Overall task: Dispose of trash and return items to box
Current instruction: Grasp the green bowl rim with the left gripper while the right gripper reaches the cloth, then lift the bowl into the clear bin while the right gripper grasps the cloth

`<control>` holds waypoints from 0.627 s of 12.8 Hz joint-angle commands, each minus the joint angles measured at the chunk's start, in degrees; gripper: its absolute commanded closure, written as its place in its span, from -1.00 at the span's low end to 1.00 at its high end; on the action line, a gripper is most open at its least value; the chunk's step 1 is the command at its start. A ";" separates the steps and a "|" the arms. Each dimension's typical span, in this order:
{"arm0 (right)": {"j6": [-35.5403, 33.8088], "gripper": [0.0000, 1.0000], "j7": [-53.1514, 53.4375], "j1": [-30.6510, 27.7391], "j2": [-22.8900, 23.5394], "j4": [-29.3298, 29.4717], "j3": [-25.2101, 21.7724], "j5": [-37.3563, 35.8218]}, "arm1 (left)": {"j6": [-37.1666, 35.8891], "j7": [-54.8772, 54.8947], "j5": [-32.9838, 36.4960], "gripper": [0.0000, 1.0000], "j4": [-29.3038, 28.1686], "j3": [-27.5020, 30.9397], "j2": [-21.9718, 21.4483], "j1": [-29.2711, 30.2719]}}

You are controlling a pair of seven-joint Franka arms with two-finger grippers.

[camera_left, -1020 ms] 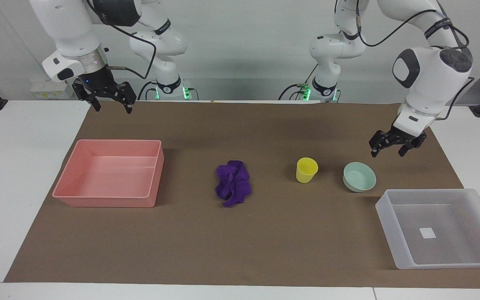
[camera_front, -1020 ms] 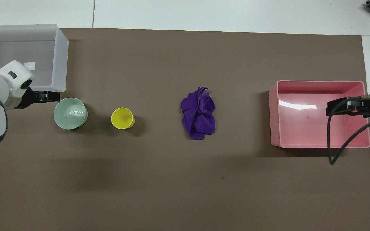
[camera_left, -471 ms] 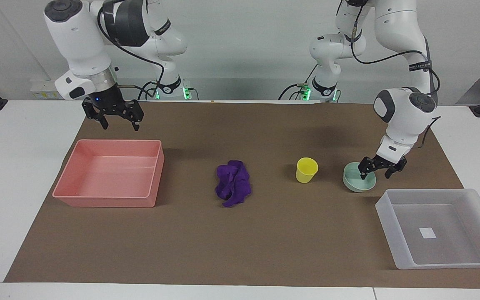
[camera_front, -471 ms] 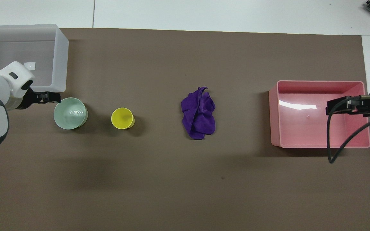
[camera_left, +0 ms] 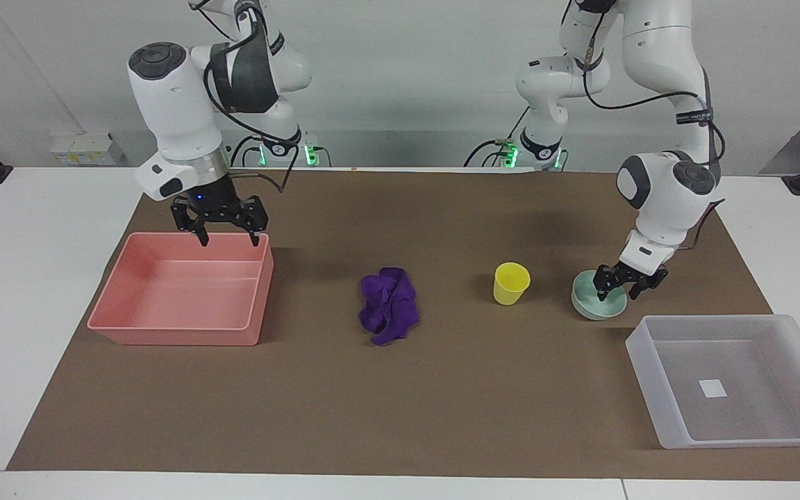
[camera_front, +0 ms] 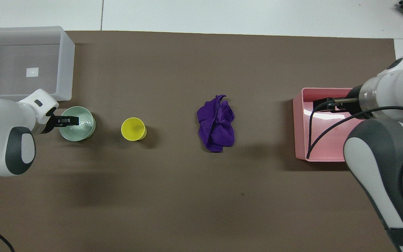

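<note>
The purple cloth wad lies mid-mat. The yellow cup stands upright between the cloth and the mint-green bowl. My left gripper is open and low at the bowl, with one finger inside it and one outside the rim on the side toward the left arm's end. The translucent box with its white square stands farther from the robots than the bowl. My right gripper is open and empty, hanging over the pink tray's cloth-side end.
The pink tray sits at the right arm's end of the brown mat. White table borders the mat on all sides.
My left gripper has come down from beside the bowl to straddle its rim. My right gripper has moved lower and toward the cloth, to over the pink tray's cloth-side end. The objects have not moved.
</note>
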 commanded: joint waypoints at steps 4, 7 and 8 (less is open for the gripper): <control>9.12 -1.00 4.68 7.16 7.18 -0.92 0.35 2.52 | -7.34 0.79 0.12 1.00 0.95 0.02 -6.27 0.25; 12.53 -1.00 6.00 10.06 8.23 -0.75 0.43 10.15 | -13.49 0.79 0.12 1.00 5.60 0.11 -7.69 0.52; 14.99 -1.00 7.22 11.30 8.76 -0.83 0.43 12.00 | -14.99 0.88 0.12 1.00 8.06 0.11 -7.52 0.69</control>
